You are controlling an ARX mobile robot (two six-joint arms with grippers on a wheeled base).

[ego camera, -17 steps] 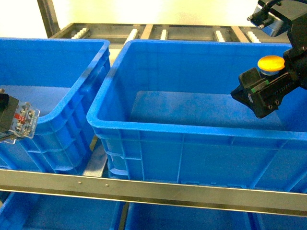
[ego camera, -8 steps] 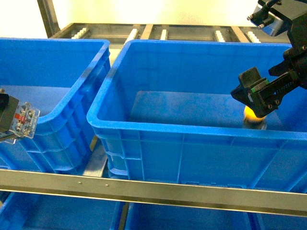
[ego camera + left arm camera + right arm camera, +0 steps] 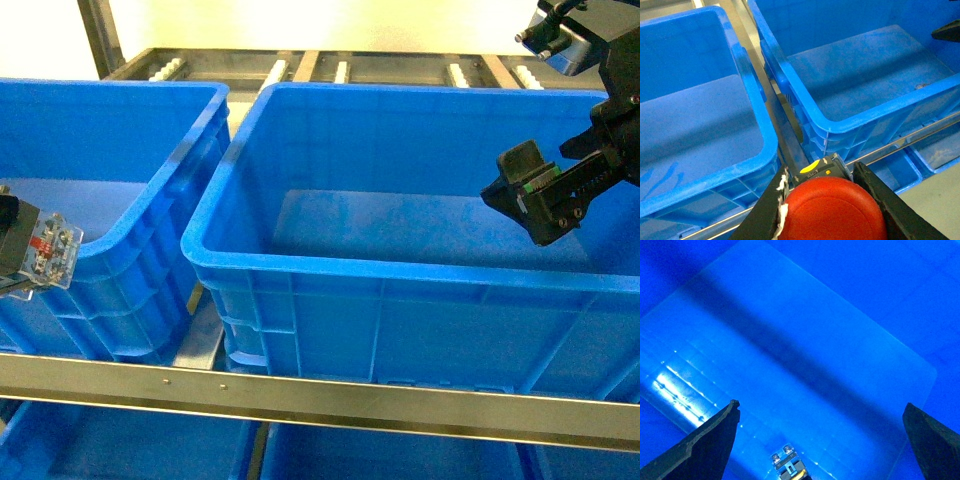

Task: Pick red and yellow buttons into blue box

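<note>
The red button's cap fills the bottom of the left wrist view, with my left gripper shut on it. In the head view its clear contact block pokes in at the left edge, over the left bin. My right gripper hangs open above the right side of the large blue box. In the right wrist view the yellow button lies on the box floor below the wide-open gripper, contact block up and a sliver of yellow showing. The head view does not show the yellow button.
A second blue bin stands to the left of the large box, with a narrow gap between them. A metal rail runs along the shelf front, more blue bins sit below it, and a roller rack lies behind.
My right gripper was already open by the yellow button a second ago. The button dropped into the blue box, and the head view no longer shows it. The left arm stayed still.
</note>
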